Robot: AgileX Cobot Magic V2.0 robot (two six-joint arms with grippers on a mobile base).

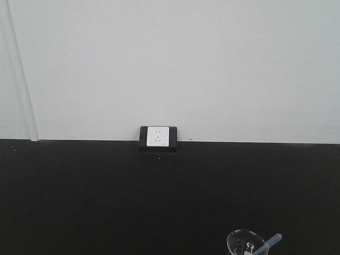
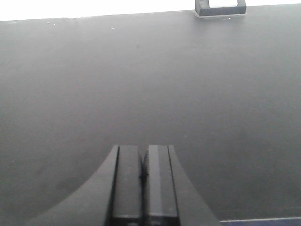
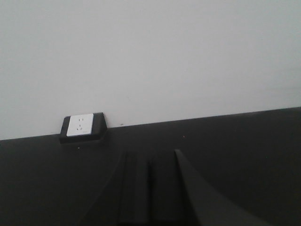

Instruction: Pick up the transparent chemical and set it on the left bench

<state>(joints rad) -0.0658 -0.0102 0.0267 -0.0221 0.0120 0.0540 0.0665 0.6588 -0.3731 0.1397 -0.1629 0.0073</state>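
Pre-grasp, likely: transparent chemical (image 1: pixel 243 244) (dropper (image 1: pixel 270 244) leaning inside) stands ungripped on black bench (image 1: pixel 106 202). Left gripper (image 2: pixel 143 160), right gripper (image 3: pixel 149 162) both clenched, empty. Next: open jaws, reach it.

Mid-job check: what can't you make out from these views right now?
- Small clear glass beaker with a pale bluish dropper: the front view's bottom edge cuts off its lower part, hiding any contents.
- Its white printed marks: too small to read there.
- Both wrist views: beaker out of frame.
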